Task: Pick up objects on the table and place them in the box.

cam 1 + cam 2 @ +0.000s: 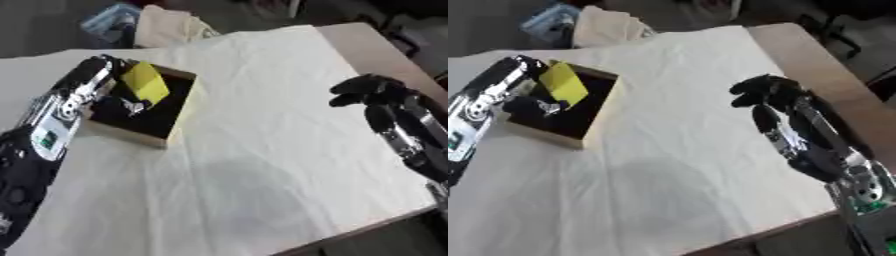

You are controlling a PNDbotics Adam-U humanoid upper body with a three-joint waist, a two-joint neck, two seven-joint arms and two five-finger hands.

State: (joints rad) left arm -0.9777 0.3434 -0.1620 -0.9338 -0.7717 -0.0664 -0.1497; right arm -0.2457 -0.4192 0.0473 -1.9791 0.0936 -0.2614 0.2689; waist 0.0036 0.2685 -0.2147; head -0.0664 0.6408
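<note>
A shallow wooden box [182,117] with a dark inside stands on the white cloth at the left. My left arm reaches up from the lower left, and my left hand [112,75] is inside the box at its far corner. A yellow cube [146,83] tilts up above the box rim, with that hand's fingers curled on it. The fingers are hard to tell apart from the dark inside of the box. My right hand [768,93] hovers over the cloth at the right, fingers relaxed and bent, holding nothing.
A white cloth [262,150] covers the table; bare tan tabletop [376,50] shows along the right edge. Beyond the far edge lie a beige bundle [171,25] and a blue item [109,22]. The table's near edge runs across the lower right.
</note>
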